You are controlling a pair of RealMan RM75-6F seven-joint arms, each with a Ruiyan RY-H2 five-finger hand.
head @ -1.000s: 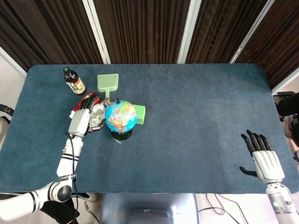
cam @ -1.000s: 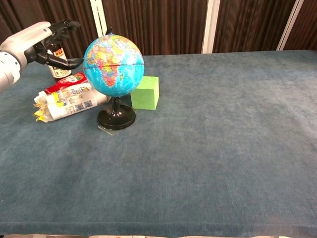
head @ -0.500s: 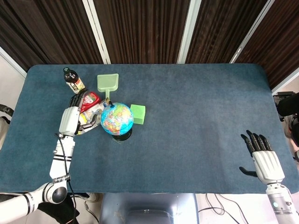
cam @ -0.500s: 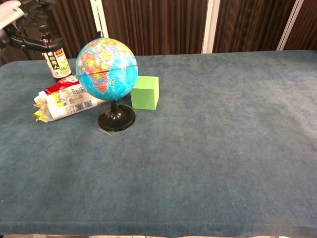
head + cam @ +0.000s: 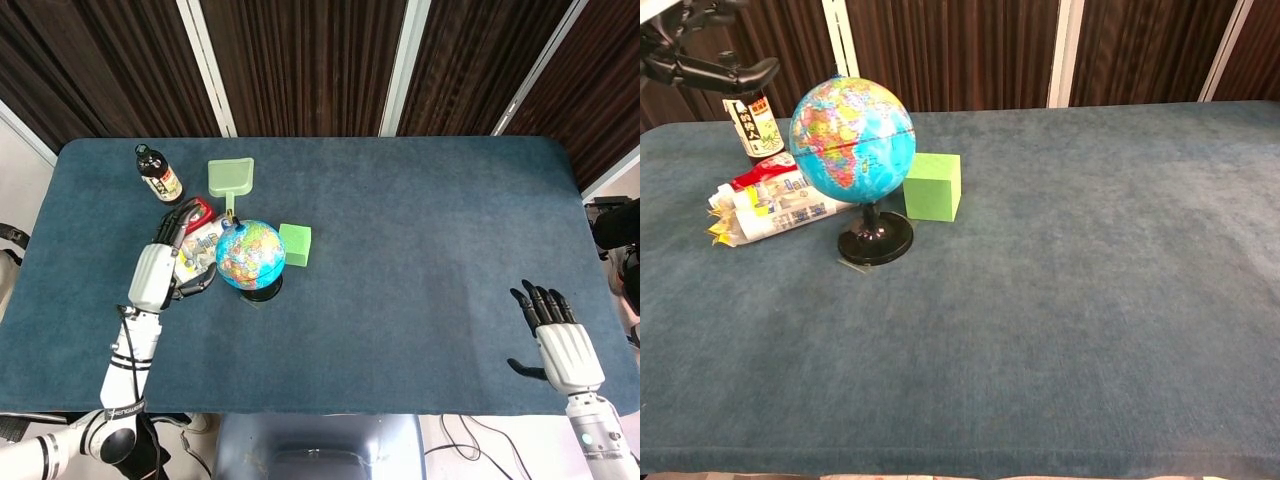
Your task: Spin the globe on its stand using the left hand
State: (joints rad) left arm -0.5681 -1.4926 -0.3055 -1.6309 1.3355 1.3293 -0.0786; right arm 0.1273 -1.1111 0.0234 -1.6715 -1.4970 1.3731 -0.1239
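Observation:
A small blue globe (image 5: 249, 255) (image 5: 852, 138) stands upright on a black round stand (image 5: 875, 243) left of the table's middle. My left hand (image 5: 160, 268) hovers just left of the globe, above the snack packs, fingers spread and holding nothing; a clear gap separates it from the globe. In the chest view only its dark fingers (image 5: 708, 66) show at the top left corner, higher than the globe. My right hand (image 5: 562, 345) rests open at the table's front right, far from the globe.
A green cube (image 5: 294, 244) (image 5: 933, 186) sits right beside the globe. Snack packs (image 5: 775, 205) lie to its left, under my left hand. A dark sauce bottle (image 5: 157, 175) (image 5: 749, 128) and a green scoop (image 5: 231, 178) stand behind.
My left hand drew back left and up from the globe, then came slightly nearer again. The globe has turned and swayed on its stand. The right hand barely moved.

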